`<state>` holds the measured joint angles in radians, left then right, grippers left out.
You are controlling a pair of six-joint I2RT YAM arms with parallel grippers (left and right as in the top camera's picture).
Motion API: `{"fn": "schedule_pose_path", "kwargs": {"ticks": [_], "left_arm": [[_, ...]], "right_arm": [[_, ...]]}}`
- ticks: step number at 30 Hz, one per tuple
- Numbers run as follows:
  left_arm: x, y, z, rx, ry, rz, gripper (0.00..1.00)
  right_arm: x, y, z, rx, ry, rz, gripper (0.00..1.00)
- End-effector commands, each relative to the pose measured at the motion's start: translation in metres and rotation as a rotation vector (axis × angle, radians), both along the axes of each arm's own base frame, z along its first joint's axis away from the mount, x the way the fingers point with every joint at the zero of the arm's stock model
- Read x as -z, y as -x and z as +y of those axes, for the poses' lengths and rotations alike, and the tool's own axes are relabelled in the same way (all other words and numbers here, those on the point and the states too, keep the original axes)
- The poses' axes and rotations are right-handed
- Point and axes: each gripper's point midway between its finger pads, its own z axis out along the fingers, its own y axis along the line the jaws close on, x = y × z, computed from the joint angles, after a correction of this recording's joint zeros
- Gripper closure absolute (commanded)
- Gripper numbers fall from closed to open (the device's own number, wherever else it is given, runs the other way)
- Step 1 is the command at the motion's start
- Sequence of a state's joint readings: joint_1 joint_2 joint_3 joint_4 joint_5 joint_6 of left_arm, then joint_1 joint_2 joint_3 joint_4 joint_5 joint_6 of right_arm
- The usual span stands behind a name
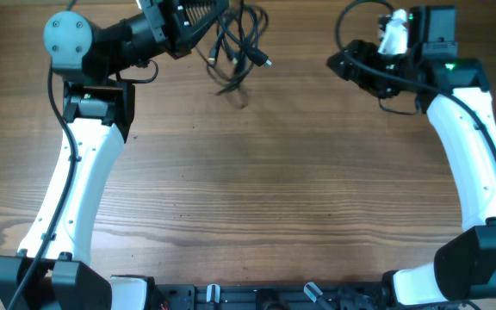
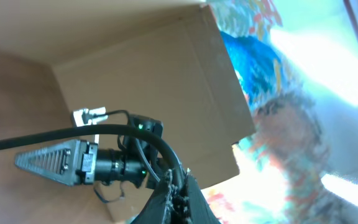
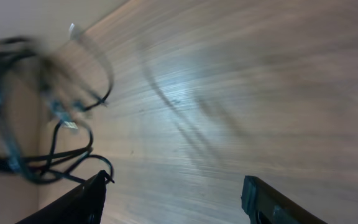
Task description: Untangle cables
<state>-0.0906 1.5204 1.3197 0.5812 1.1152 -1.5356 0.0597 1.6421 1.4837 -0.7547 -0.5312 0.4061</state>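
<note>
The cables [image 1: 235, 41] hang as a tangle of thin black loops at the table's far edge, with a plug end [image 1: 265, 61] sticking out to the right. My left gripper [image 1: 198, 17] is shut on the top of this bundle. In the left wrist view its fingertips [image 2: 178, 182] are pressed together on a black cable [image 2: 73, 133] that runs off to the left. My right gripper [image 1: 336, 62] stands open to the right of the bundle, apart from it. In the right wrist view the right gripper [image 3: 176, 193] has only bare table between its fingers, and the cables [image 3: 48, 124] show blurred at the left.
The wooden table [image 1: 257, 181] fills the overhead view. A cardboard box [image 2: 166, 81] stands behind the table in the left wrist view. The right arm's own thick black wires [image 1: 351, 21] loop above its wrist.
</note>
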Motion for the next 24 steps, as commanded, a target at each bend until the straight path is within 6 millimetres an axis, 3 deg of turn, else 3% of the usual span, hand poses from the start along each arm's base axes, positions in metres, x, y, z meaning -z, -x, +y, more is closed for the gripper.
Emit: {"fn": "schedule_pose_path", "kwargs": {"ticks": [1,4,8,12,16,19,21,24], "left_arm": [[0.004,-0.003,0.001,0.007,0.031,0.140,0.96],[0.014,-0.006,0.001,0.002,0.012,0.180,0.96],[0.032,0.006,-0.010,0.062,-0.098,0.041,0.96],[0.086,0.015,-0.020,0.096,-0.261,0.003,0.95],[0.177,0.013,-0.002,-0.037,-0.582,0.154,0.71],[0.238,0.020,0.026,-0.113,-0.897,0.238,0.38],[0.256,0.023,0.034,-0.127,-0.998,0.265,0.20],[0.275,0.025,0.040,-0.121,-1.077,0.306,0.18]], "right_arm": [[-0.020,0.009,0.037,-0.229,-0.005,-0.143,0.28],[-0.019,0.010,0.051,-0.248,0.026,-0.161,0.29],[-0.016,0.010,0.061,-0.210,0.047,-0.138,0.29],[-0.016,0.011,0.063,-0.216,0.047,-0.137,0.30],[-0.013,0.008,0.058,-0.186,0.068,-0.131,0.30],[-0.012,0.006,0.054,-0.165,0.084,-0.130,0.29],[-0.012,0.006,0.054,-0.164,0.085,-0.130,0.29],[-0.012,0.006,0.054,-0.165,0.085,-0.127,0.29]]}}
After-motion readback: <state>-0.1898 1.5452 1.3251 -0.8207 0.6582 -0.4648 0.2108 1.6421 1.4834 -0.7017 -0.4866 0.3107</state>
